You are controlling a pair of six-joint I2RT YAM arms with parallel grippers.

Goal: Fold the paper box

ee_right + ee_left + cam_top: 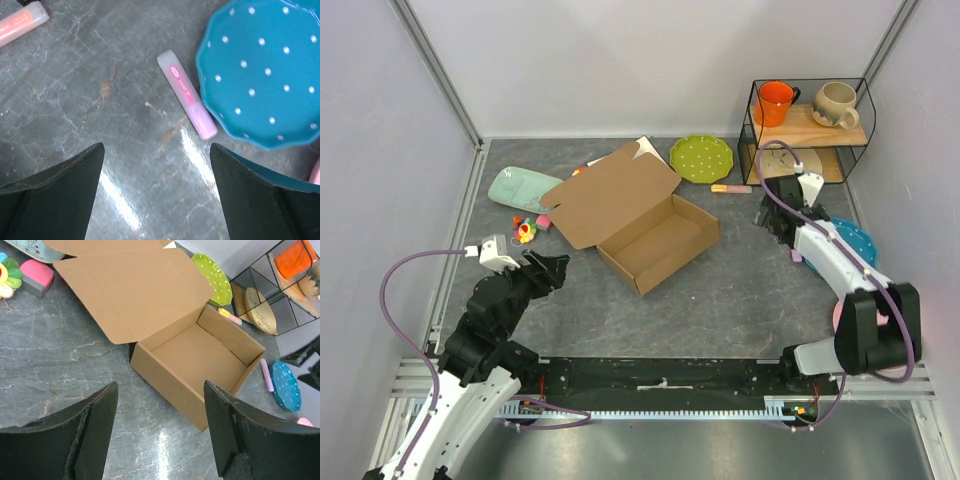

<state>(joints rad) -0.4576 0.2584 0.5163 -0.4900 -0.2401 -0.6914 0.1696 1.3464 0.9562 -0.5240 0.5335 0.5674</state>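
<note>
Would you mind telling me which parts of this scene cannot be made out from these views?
- Top view: white sheet mostly hidden behind the paper box lid.
- Top view: blue plate partly covered by the right arm.
- Right wrist view: pink object cut off by the edge.

Robot test cell in a lab: plain white panels in aluminium framing enclose a grey marbled surface holding a wire shelf and green plate.

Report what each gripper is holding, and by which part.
Nothing is held. The left gripper is open, short of the paper box; the right gripper is open near a pink marker.
</note>
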